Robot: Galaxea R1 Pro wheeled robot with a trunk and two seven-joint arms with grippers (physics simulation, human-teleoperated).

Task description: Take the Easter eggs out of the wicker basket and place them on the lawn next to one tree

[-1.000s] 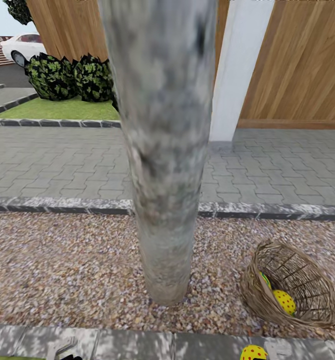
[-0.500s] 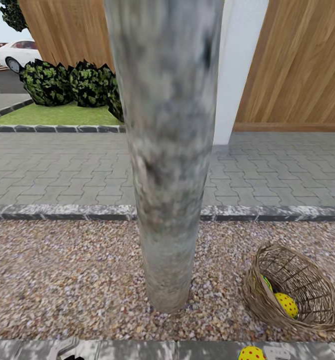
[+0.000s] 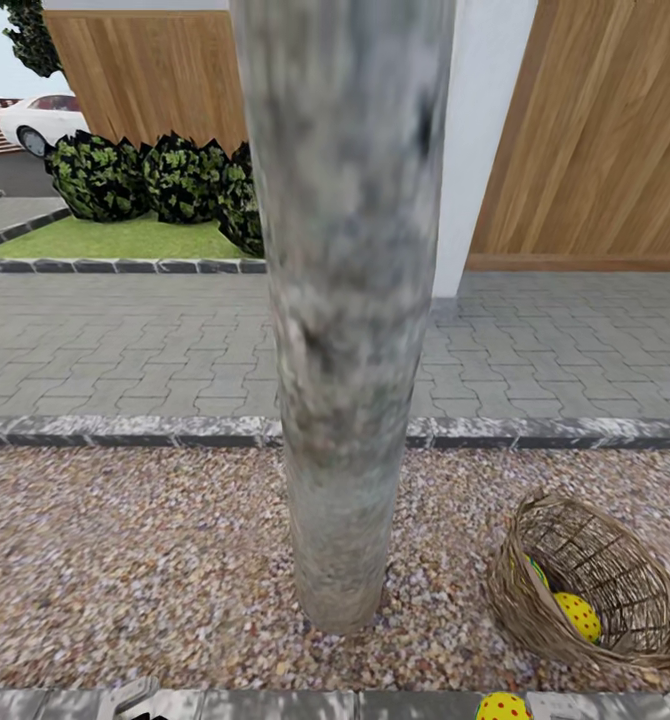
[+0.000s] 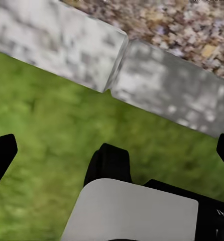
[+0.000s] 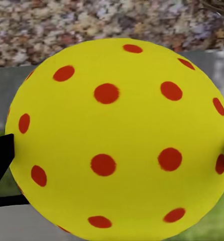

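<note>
Wicker, brown and open-woven, the basket lies tipped on its side at the lower right of the head view, on the gravel, its mouth turned toward the camera. Inside it two eggs show: one yellow with red dots low against the wall, and another half hidden behind the near rim, showing a bit of green. A third egg sits at the bottom edge of the head view, right of centre, over the grey kerb.

In the right wrist view that egg bulks large between the two dark fingers of the right pincer, which is closed on it, each finger touching one side; gravel and kerb lie behind.

The left pincer stands spread wide, its fingers at opposite edges of the left wrist view, nothing between them. Beyond it are grass and, further, kerb stones. A small part of the left arm shows at the lower left of the head view.

The mottled grey trunk rises from the gravel through the middle of the head view, left of the basket and near it. Behind are grey paving, a wooden fence, a white pillar, dark shrubs and a white car at the upper left.
</note>
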